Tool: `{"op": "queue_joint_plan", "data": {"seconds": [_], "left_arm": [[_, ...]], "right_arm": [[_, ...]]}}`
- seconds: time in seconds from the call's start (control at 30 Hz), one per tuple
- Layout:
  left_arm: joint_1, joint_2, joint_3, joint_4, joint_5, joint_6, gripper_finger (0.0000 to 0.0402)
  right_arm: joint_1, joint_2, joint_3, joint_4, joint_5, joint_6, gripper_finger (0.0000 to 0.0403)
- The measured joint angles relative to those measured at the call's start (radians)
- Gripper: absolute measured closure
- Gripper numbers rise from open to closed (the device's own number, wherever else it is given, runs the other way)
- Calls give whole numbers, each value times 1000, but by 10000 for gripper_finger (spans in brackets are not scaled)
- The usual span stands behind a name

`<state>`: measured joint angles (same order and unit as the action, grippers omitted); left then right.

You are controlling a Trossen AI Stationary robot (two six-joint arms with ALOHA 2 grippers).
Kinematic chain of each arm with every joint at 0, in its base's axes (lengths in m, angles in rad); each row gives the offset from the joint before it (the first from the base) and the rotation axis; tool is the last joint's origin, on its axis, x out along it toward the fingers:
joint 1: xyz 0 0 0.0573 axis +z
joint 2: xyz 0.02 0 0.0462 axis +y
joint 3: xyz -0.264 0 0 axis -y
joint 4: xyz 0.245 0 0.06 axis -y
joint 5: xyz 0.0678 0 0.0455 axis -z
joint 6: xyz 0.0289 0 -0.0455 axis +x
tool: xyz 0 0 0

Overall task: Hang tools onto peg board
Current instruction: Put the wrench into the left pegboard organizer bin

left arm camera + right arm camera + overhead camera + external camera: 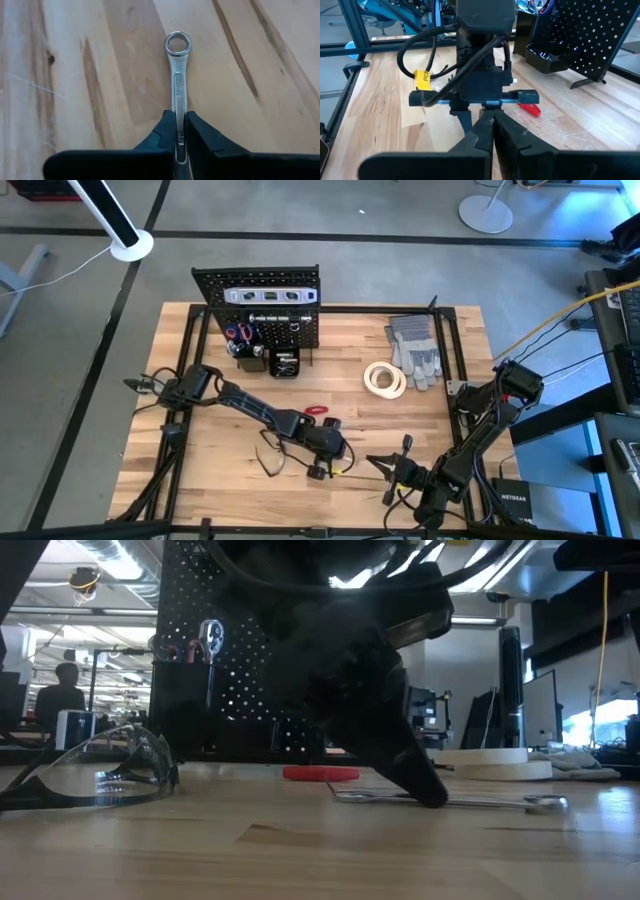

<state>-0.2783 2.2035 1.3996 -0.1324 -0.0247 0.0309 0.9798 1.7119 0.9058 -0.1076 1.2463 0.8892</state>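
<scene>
Safety glasses (pixel 95 772) lie closest to the low camera on the wooden worktop (pixel 220 470), and well behind them stands the peg board (pixel 262 305), which already carries a silver level (pixel 271 295). To the right of the glasses, the left claw (pixel 179 137) is clenched on the shank of a steel wrench (pixel 179 80) lying flat, its ring end pointing away. Being stiff, smooth and fairly heavy, it could pivot, so mid-shank seems a sound hold; the right claw (pixel 492 125) waits clenched and empty nearby.

Silver wrench (pixel 178 80) — flat, between fingers (pixel 165 131).
</scene>
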Motion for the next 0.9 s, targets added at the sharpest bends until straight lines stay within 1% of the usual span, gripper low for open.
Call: {"op": "queue_joint_plan", "data": {"seconds": [0.1, 0.17, 0.37, 0.57, 0.67, 0.73, 0.8, 0.9], "left_arm": [[-10, 1, -1, 51, -13, -31, 389], [-20, -5, -1, 77, -16, -41, 398], [-43, -27, -4, 73, -43, -84, 399], [-56, -51, -6, 65, -72, -103, 400], [-59, -83, -6, 47, -75, -110, 400], [-63, -111, -5, 3, -77, -113, 401], [-68, -133, -3, -63, -77, -124, 401], [-74, -144, -3, -183, -79, -136, 401]], "right_arm": [[0, 0, 0, 0, 0, -3, 388], [0, 0, 0, 0, 0, -3, 388], [2, 0, 0, -1, -10, -4, 388], [-11, 0, 0, 3, -99, -3, 388], [-30, -1, 0, 3, -166, 22, 386], [-42, -2, 0, -2, -243, 22, 377], [-58, -2, 0, -24, -330, 21, 358], [-90, -2, 0, -57, -462, 19, 314]]}}
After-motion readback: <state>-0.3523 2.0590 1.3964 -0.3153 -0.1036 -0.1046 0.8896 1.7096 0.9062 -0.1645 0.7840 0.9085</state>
